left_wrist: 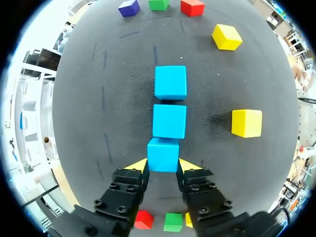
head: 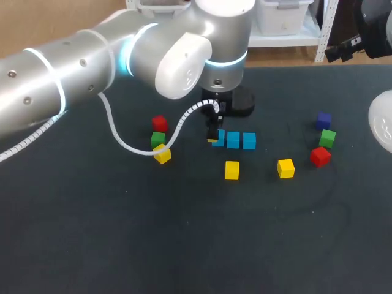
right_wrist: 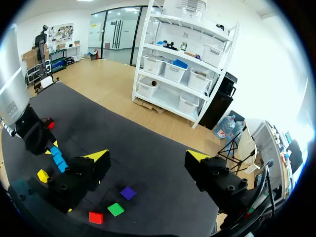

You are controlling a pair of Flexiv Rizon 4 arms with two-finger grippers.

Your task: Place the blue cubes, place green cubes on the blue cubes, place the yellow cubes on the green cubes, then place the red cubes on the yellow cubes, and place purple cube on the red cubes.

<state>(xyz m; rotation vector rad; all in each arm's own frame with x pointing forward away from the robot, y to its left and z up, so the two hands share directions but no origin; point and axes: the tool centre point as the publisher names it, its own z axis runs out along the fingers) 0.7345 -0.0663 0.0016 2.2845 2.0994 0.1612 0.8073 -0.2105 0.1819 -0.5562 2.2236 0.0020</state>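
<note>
- Groundwork for the stack looked all but laid. Three light-blue, plastic-looking cubes stood in a left-to-right row at the middle of the dark table (head: 184, 245). The left-end blue cube (left_wrist: 163, 154) touched the middle blue cube (left_wrist: 169, 121), and the right-end blue cube (left_wrist: 171, 82) sat just beside that.
- The left gripper (left_wrist: 163, 163) pointed down over the row's left end. Its yellow-tipped fingers (left_wrist: 138, 165) were clamped on two opposite sides of the left-end blue cube, seemingly to square it against its neighbour as a level base.
- The right gripper (right_wrist: 148, 157) hung above the table's right side, fingers wide apart and holding nothing, presumably so as not to crowd the working arm.
- Upper-layer stock waited loose on the table. The near yellow cube (head: 231, 170) and right yellow cube (head: 285, 168) lay nearer than the row. The left red cube (head: 159, 123), left green cube (head: 158, 139) and left yellow cube (head: 162, 154) clustered at left. The purple cube (head: 324, 120), right green cube (head: 327, 138) and right red cube (head: 320, 156) were at right.
</note>
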